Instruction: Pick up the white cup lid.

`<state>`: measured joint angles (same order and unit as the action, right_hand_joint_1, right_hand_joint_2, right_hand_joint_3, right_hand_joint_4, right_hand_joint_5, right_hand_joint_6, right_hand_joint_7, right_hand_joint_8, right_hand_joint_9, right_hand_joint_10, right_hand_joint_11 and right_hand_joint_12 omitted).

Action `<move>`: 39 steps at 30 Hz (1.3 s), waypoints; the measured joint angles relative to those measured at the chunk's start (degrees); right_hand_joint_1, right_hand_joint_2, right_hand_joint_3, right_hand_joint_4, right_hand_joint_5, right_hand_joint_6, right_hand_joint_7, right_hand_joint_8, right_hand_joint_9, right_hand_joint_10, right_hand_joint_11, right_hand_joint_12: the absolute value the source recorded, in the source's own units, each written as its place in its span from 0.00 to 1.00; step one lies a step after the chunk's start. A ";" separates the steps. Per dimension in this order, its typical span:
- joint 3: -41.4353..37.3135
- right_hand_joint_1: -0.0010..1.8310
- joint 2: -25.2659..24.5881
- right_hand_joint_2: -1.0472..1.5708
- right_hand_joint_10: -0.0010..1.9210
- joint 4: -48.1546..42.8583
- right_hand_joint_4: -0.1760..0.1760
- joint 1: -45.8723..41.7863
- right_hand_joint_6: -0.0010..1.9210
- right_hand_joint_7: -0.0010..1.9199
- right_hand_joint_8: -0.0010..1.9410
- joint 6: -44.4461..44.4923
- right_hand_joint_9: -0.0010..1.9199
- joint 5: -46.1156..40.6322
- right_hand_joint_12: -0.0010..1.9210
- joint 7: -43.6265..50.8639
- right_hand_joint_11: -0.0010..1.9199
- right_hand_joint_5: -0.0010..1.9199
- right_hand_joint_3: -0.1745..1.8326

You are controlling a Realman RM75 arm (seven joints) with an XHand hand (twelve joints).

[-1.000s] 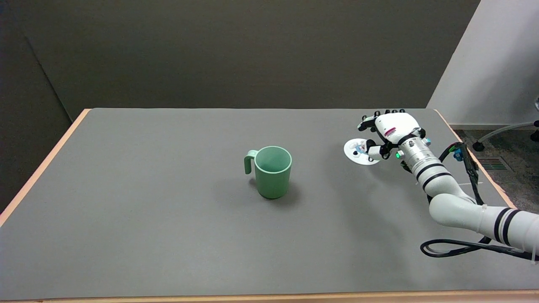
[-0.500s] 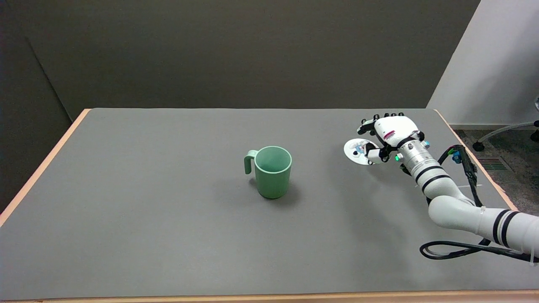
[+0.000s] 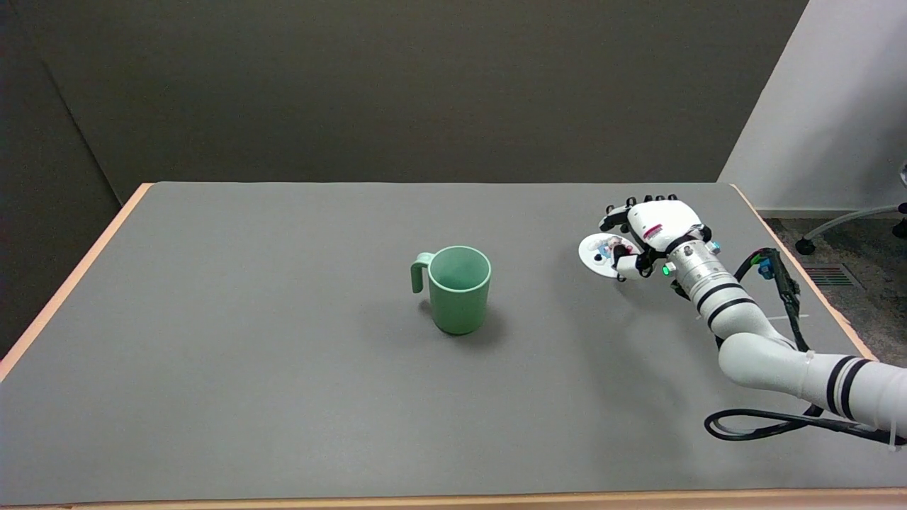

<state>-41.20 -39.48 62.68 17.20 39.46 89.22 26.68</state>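
Setting: we face a dark brown wall behind a grey bench (image 3: pixel 283 368) with a pale orange edge; a white wall stands at the far right.
Lid: we see the white cup lid (image 3: pixel 601 256) at the bench's right side, well apart from the mug, its right part hidden by the fingers.
Right hand: our right hand (image 3: pixel 648 234) sits over the lid's right edge, fingers (image 3: pixel 613 217) curled above it and the thumb (image 3: pixel 626 265) against its near rim. It is still open, not yet pinching the lid, though we cannot tell whether the lid is clear of the bench.
Mug: a green mug (image 3: pixel 457 287) stands upright near the middle, handle to the left.
Cable: a black cable (image 3: pixel 751 423) loops on the bench beneath the arm.
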 measured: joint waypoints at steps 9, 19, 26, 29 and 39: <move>0.04 0.49 -0.24 0.69 0.19 -0.27 1.00 -0.12 0.14 0.49 0.13 -0.04 0.53 -0.04 0.52 -0.03 0.45 0.40 0.54; 0.08 0.49 -0.63 0.69 0.18 -0.75 1.00 -0.19 0.14 0.49 0.13 -0.06 0.54 -0.09 0.53 -0.06 0.45 0.41 0.54; 0.07 0.49 -0.82 0.69 0.18 -0.89 1.00 -0.19 0.15 0.51 0.14 -0.06 0.54 -0.07 0.54 -0.05 0.45 0.41 0.54; 0.07 0.49 -0.98 0.69 0.18 -1.12 1.00 -0.19 0.16 0.54 0.15 -0.06 0.56 -0.07 0.54 -0.05 0.45 0.42 0.53; 0.08 0.52 -1.48 0.81 0.26 -1.99 1.00 0.01 0.64 0.57 0.22 -0.06 0.58 -0.11 0.65 -0.02 0.39 0.43 0.20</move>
<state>-41.12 -40.96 60.69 17.21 39.40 89.11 26.65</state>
